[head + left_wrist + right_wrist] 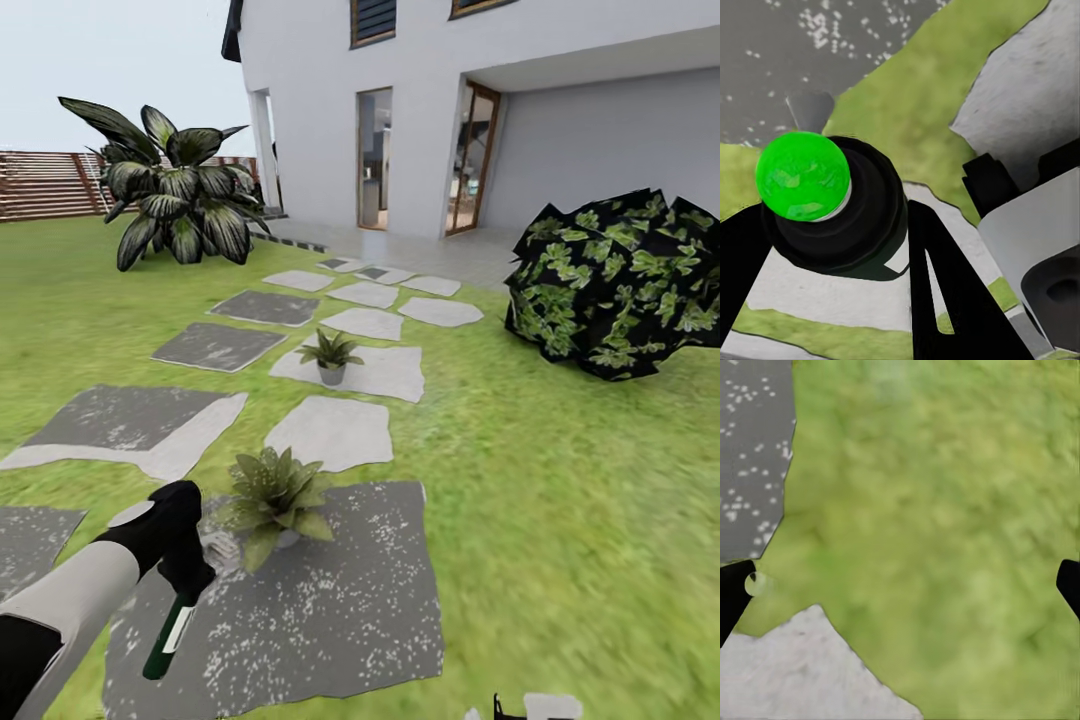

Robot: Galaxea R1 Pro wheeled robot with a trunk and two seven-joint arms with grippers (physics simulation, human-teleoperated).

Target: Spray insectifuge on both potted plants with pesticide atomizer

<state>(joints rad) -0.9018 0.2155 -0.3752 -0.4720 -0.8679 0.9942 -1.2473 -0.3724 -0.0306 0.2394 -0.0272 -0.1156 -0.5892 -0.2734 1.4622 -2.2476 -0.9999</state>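
Observation:
My left gripper (186,572) is shut on the pesticide atomizer (168,635), a slim dark-green bottle with a white label that hangs down over a speckled dark stepping stone (330,610). In the left wrist view the atomizer (802,176) shows its bright green round end between the black fingers (941,285). One potted plant (272,497) sits just right of the left gripper on that stone. The other potted plant (330,357) stands farther off on a pale stone. My right gripper (900,589) is open over grass, nothing between its fingers.
Garden lawn (560,480) with grey stepping stones leads to a white house (450,110). A large striped-leaf plant (180,190) stands at the back left before a brown fence (45,185). A dark leafy bush (620,285) is on the right.

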